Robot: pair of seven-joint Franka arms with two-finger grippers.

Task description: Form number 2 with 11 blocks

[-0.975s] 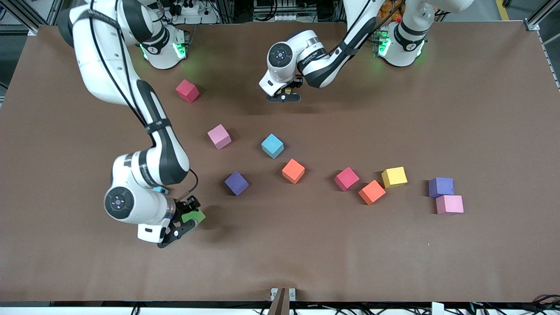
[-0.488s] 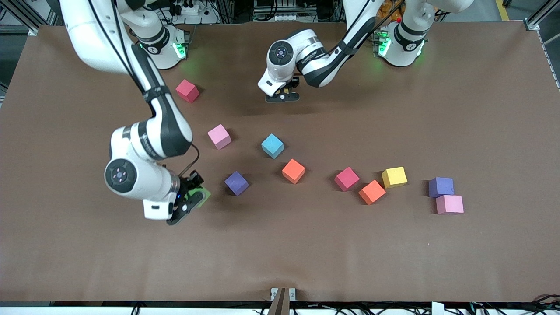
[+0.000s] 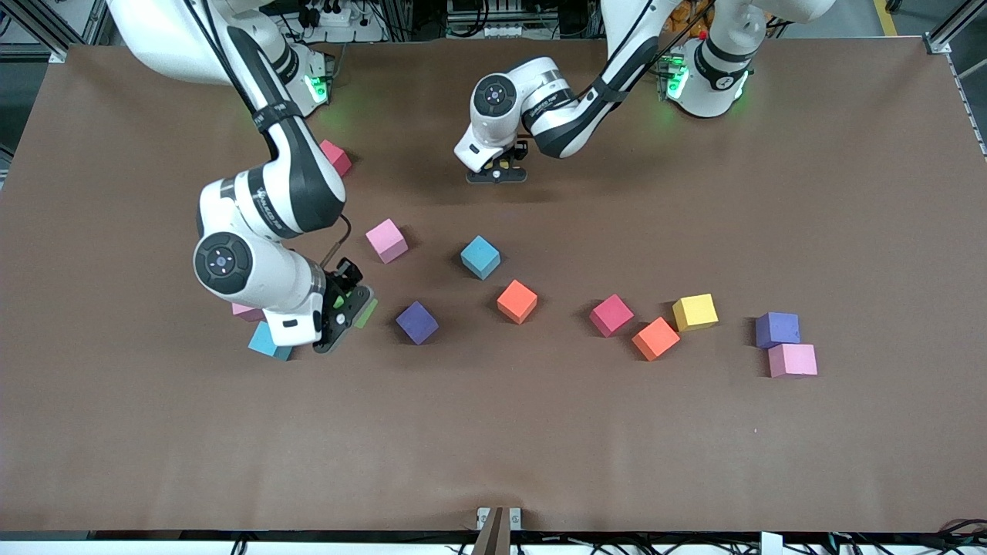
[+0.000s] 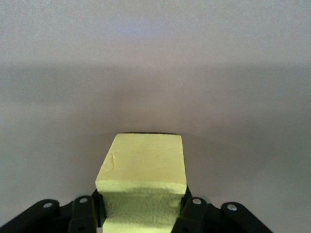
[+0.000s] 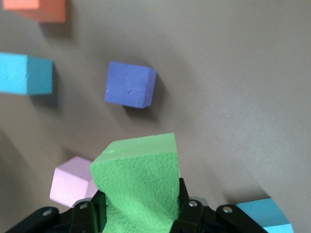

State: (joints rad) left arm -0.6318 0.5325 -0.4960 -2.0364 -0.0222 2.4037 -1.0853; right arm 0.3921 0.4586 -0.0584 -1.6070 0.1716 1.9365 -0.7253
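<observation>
Brown tabletop (image 3: 540,432). Green block (image 5: 138,187), clamped in right gripper (image 3: 344,314), held above the tabletop at 9 o'clock of purple block (image 3: 417,322). Yellow block (image 4: 142,184), clamped in left gripper (image 3: 497,174), at 12 o'clock of blue block (image 3: 480,257). Other blocks scattered; no digit formed.

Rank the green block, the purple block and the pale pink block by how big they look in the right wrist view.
1. green block, largest, clamped in the right tool closest to the camera.
2. purple block.
3. pale pink block, partly hidden.
The cubes appear identical; nearness makes the difference.
</observation>
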